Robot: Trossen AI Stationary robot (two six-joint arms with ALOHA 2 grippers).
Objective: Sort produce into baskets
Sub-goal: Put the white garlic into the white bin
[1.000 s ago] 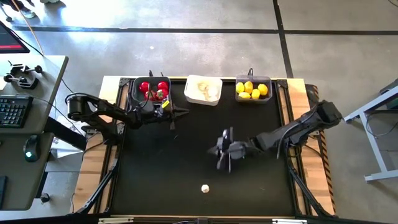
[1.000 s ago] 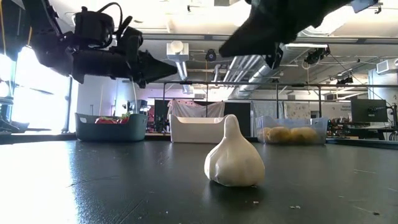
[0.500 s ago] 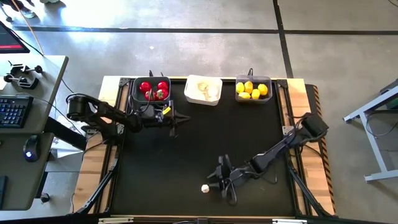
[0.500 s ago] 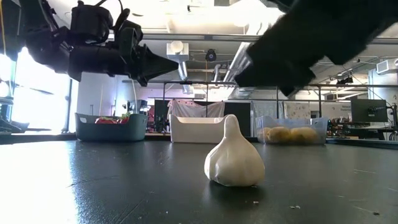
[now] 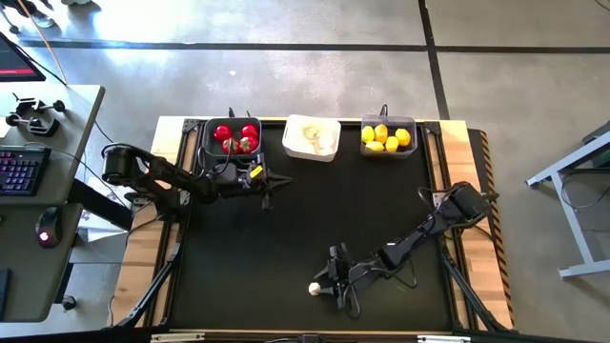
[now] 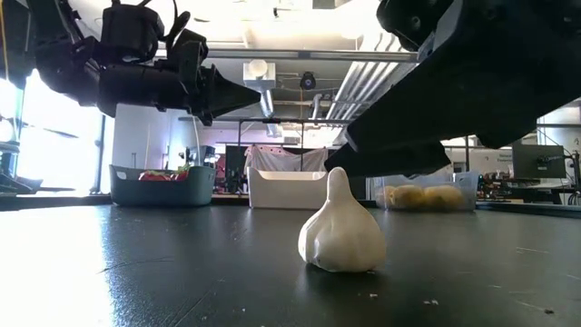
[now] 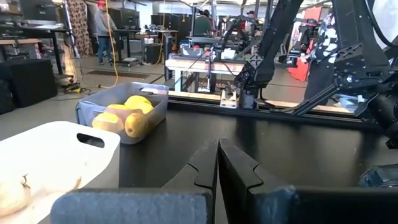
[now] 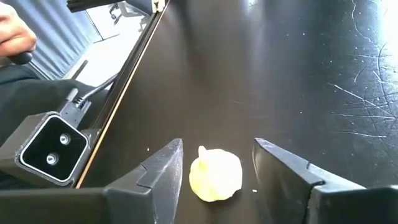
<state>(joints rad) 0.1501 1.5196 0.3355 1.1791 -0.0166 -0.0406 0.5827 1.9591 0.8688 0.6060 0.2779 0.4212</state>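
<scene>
Garlic bulb [image 5: 314, 288], white, single piece: upright on the black desk [image 5: 286, 229] near its front edge, well apart from the three baskets along the far edge.

Right claw [image 5: 329, 283]: low over the desk, fingers [image 8: 163, 174] spread with the bulb [image 8: 215, 173] between them; a gap shows on each side, neither finger touching it. In the low view its dark bulk hangs just above the tip of the bulb [image 6: 341, 229].

Left claw [image 5: 270, 181]: raised above the desk just in front of the tomato basket, fingers [image 7: 200, 168] pressed together, holding nothing.

Dark grey basket [image 5: 232, 151], far left: red tomatoes [image 5: 235, 136] with green tops inside.

White basket [image 5: 312, 138], far middle: pale garlic pieces [image 5: 317, 138] inside.

Clear greyish basket [image 5: 387, 150], far right: yellow lemons [image 5: 386, 137] inside.

Side desk [image 5: 57, 191] beyond the left arm: keyboard [image 5: 21, 169] and mouse [image 5: 42, 229].
</scene>
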